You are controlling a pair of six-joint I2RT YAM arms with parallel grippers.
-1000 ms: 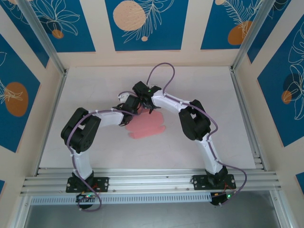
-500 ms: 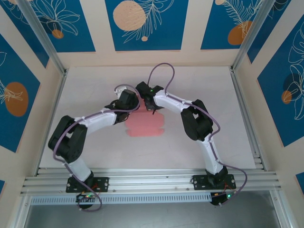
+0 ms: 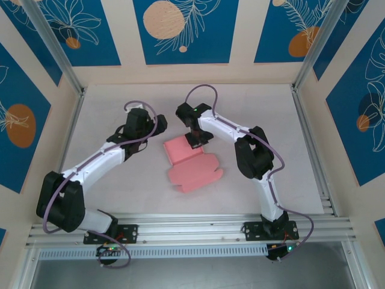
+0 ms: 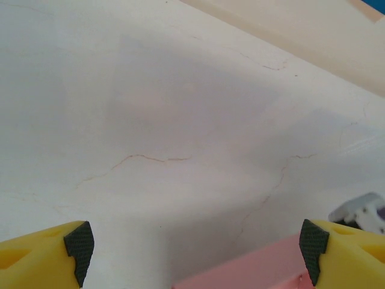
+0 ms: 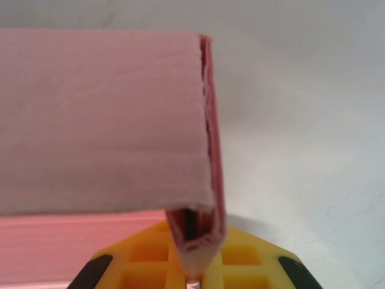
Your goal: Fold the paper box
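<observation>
The salmon-pink paper box (image 3: 195, 173) lies partly folded mid-table, its far-left panel (image 3: 182, 149) raised off the surface. My right gripper (image 3: 197, 137) is at that panel's far edge, shut on it. In the right wrist view the gripper (image 5: 194, 274) pinches the doubled card edge (image 5: 207, 180), and the panel (image 5: 102, 120) stands up ahead of the fingers. My left gripper (image 3: 146, 124) hovers to the left of the box, apart from it. In the left wrist view it (image 4: 197, 253) is open and holds nothing, with a pink corner of the box (image 4: 252, 272) below it.
A white table (image 3: 120, 180) sits inside an aluminium frame with blue-and-cream patterned walls. A metal rail (image 3: 192, 232) runs along the near edge by the arm bases. Part of the right arm (image 4: 361, 214) shows at the right of the left wrist view.
My left gripper has drawn back to the left, away from the box. The right gripper kept its hold, and the box has turned and shifted nearer and to the right, one panel now raised.
</observation>
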